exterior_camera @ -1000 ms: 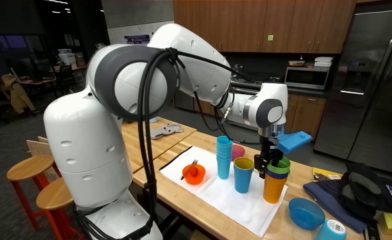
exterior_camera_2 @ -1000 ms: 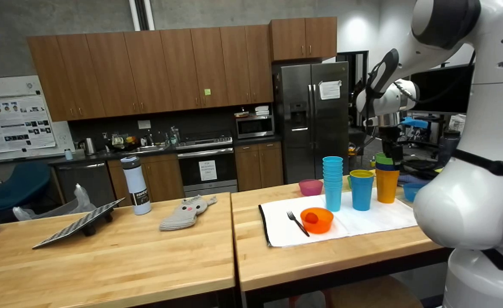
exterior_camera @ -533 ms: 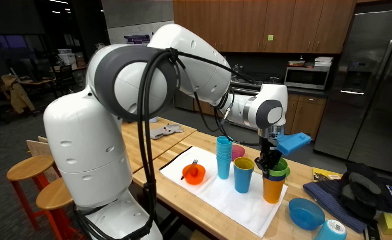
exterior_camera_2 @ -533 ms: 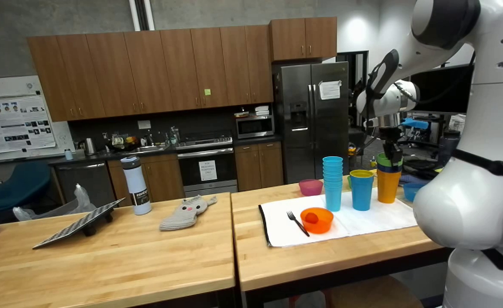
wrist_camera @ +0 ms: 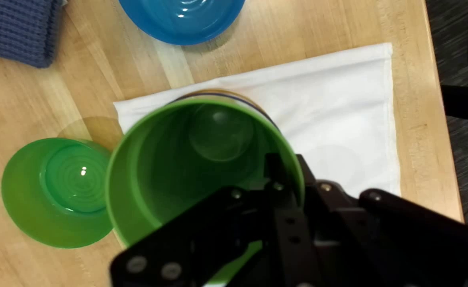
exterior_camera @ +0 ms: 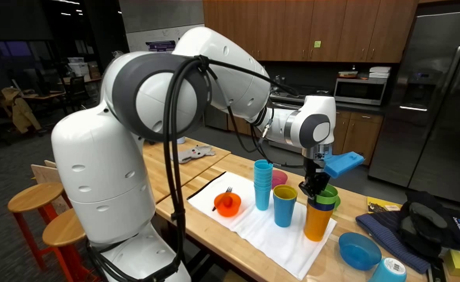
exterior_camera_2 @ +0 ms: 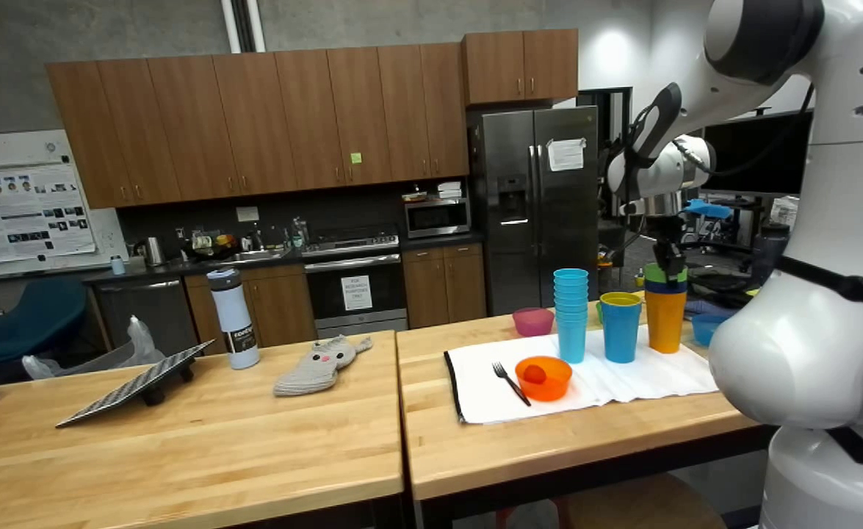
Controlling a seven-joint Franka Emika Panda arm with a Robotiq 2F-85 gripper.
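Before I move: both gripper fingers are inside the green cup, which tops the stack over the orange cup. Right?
Not quite. In the wrist view, only one finger of the gripper is inside the green cup; the other finger is outside it. The green cup does sit topmost, over the orange cup.

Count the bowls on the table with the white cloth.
4: an orange bowl on the white cloth, a pink bowl near the light-blue cup stack, a blue bowl beside the cloth, a green bowl beside the green cup. Others may be hidden.
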